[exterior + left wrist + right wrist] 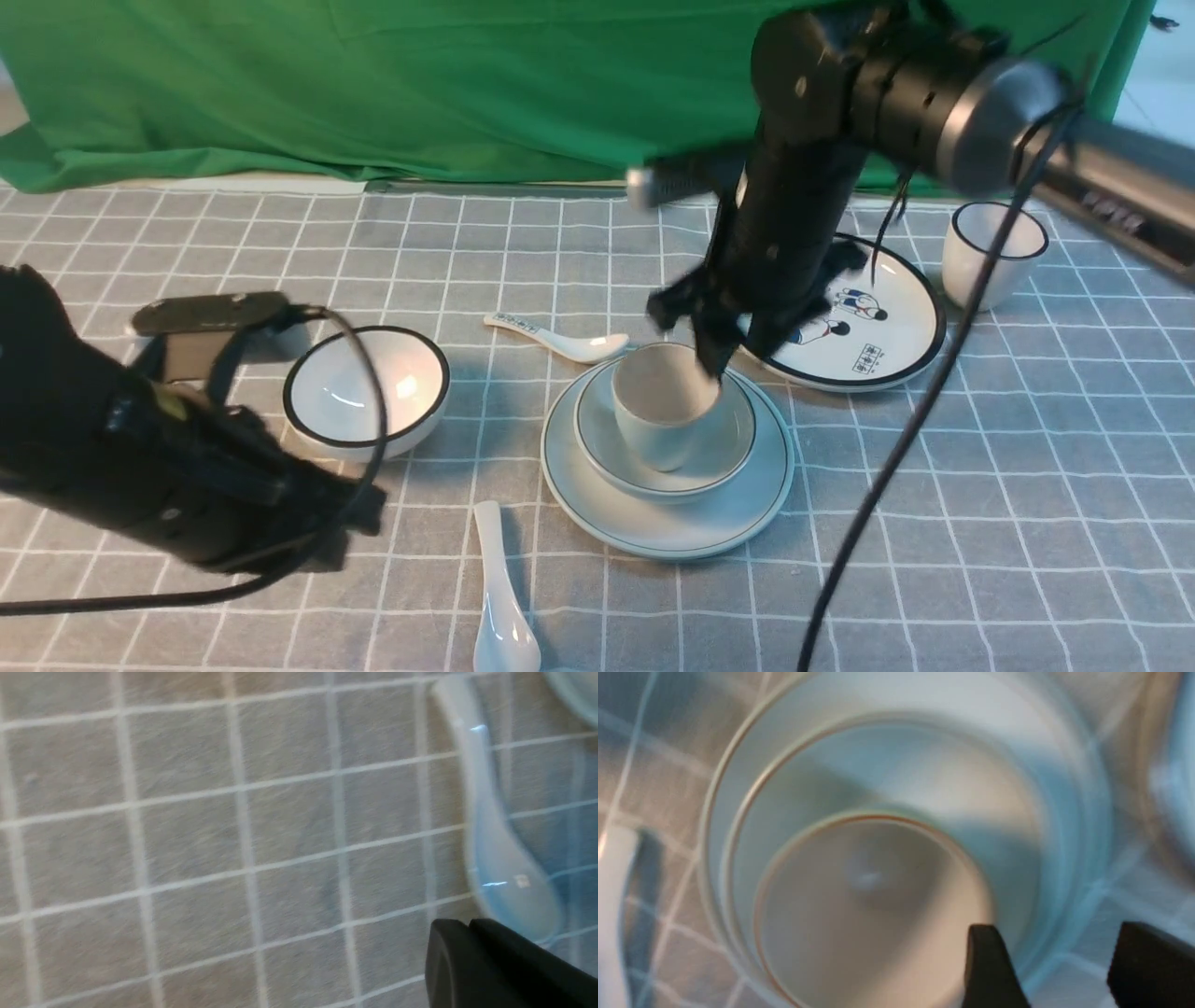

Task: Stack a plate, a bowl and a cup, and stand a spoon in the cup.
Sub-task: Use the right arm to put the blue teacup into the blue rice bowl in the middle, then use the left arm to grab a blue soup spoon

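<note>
Straddling the rim of the cup (661, 406), which sits in the bowl (730, 441), the right gripper (738, 353) stands with jaws parted, gripping nothing.

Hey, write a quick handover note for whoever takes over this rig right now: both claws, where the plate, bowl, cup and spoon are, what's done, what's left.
Left claw: shut, empty, over the checked cloth beside the plain white spoon.
Right claw: open, jaws apart at the cup's rim, not gripping.
Things: cup sits in the bowl, bowl on the plate, mid-table; the cup looks slightly tilted. The spoon lies flat on the cloth, nearer the robot.
Done: plate, bowl and cup stacked.
Left: pick up the spoon and stand it in the cup.
</note>
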Motion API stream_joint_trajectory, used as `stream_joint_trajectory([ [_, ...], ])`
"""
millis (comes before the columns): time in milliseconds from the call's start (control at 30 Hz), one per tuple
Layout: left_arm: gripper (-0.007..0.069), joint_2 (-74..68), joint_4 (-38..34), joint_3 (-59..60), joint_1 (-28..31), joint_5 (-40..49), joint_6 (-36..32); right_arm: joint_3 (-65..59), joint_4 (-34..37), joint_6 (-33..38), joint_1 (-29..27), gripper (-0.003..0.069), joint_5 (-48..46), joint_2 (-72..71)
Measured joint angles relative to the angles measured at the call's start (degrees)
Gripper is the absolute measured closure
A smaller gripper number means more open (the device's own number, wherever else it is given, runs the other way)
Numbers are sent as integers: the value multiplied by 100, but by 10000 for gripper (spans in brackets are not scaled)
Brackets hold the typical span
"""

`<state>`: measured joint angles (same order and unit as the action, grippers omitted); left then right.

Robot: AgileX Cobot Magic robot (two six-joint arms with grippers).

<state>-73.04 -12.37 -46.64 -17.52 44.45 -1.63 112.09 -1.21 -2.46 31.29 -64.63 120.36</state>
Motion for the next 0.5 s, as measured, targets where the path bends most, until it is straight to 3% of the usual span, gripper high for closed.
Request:
stream_joint_trajectory([
  [33, 615, -165, -98, -106, -238, -64, -53, 68, -389, 0, 0, 272, -6, -331],
  [133, 615, -416, -91, -301, -478, -82, 55, 64, -655, 16, -22, 300, -9, -780],
  [300, 615, -1201, 40, -995, -821, -76, 408, -753, -858, 17, -185, 508, -17, -2420],
  [367, 615, -1496, 105, -1276, -839, 21, 674, -1616, -902, 6, -269, 599, -17, -3222],
  [500, 583, -2076, 356, -1617, -852, 328, 1058, -3294, -904, -150, -305, 632, 185, -4784],
])
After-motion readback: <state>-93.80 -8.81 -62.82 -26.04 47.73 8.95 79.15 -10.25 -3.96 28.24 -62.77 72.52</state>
